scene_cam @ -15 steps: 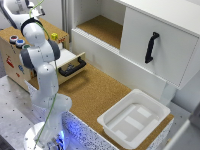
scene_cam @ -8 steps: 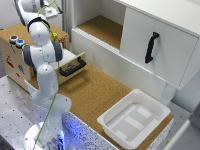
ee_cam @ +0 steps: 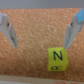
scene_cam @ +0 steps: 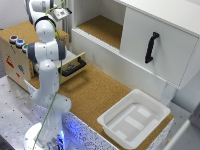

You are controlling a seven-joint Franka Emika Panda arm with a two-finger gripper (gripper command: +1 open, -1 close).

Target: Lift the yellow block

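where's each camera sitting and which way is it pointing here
Exterior view: sits off the arm, high up, looking down across the cork table, the white cabinet and the white tray; it shows the white arm from base to wrist.
Wrist view: sits on the wrist, looking down past the open gripper at the cork surface and the yellow block, which lies just off the gap between the fingers.
Shared: the cork surface; the yellow block can be made out in the exterior view.

Bright, even light, soft blur (both views)
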